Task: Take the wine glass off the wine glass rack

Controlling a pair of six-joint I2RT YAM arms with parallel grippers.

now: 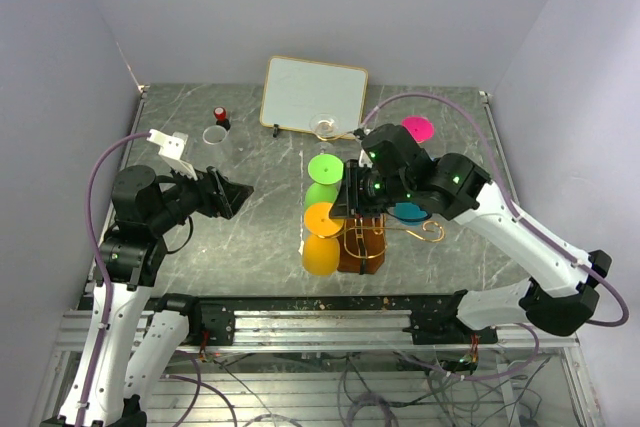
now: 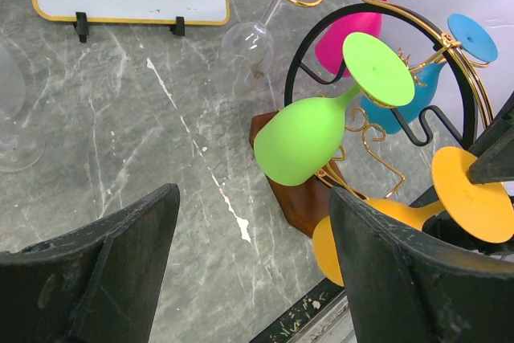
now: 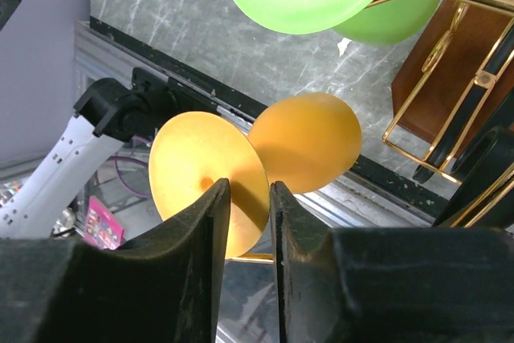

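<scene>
The wine glass rack (image 1: 362, 250), a brown wooden stand with gold wire arms, stands at the table's near middle. It also shows in the left wrist view (image 2: 291, 198) and the right wrist view (image 3: 450, 62). Green (image 1: 322, 182), pink (image 1: 417, 129), blue (image 1: 408, 212) and clear (image 1: 325, 127) glasses hang on it. An orange wine glass (image 1: 321, 237) hangs at its left front. My right gripper (image 3: 250, 190) is closing on the edge of the orange glass's round foot (image 3: 189, 158). My left gripper (image 2: 253, 198) is open and empty, to the left of the rack.
A white framed board (image 1: 315, 95) stands behind the rack. A small clear cup (image 1: 214, 135) and a red-topped item (image 1: 220, 115) sit at the back left. The table's front edge and metal rail (image 1: 320, 322) run just below the orange glass.
</scene>
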